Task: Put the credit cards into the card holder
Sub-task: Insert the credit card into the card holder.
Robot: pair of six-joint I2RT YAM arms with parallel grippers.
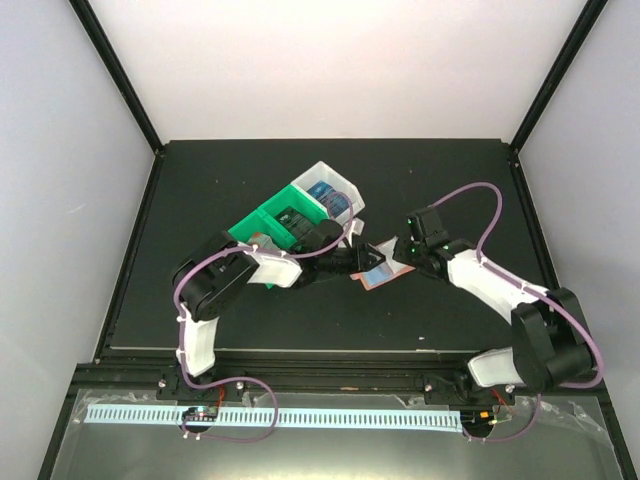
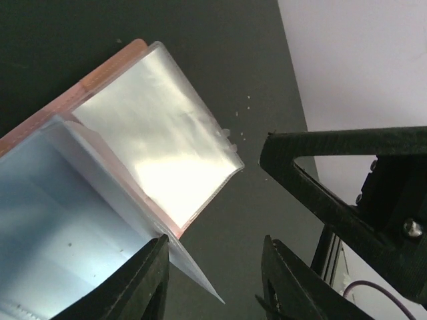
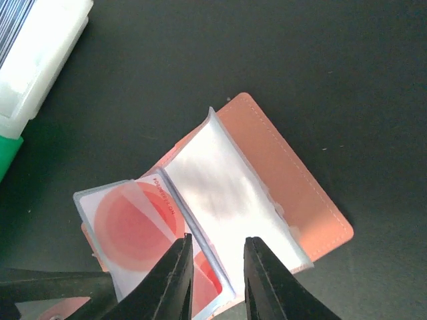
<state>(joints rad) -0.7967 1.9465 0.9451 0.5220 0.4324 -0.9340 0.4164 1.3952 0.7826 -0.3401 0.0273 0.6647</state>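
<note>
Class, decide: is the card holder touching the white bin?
Apart. The right wrist view shows a stretch of bare dark table between the card holder and the white bin.

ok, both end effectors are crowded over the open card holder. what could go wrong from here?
1. Left end effector and right end effector sit close over the card holder; they could collide.
2. A clear sleeve corner shows between the left jaws; retracting might snag it and drag the card holder.
3. The red-marked card sits in a raised sleeve beside the right jaws, which could knock it loose.
</note>
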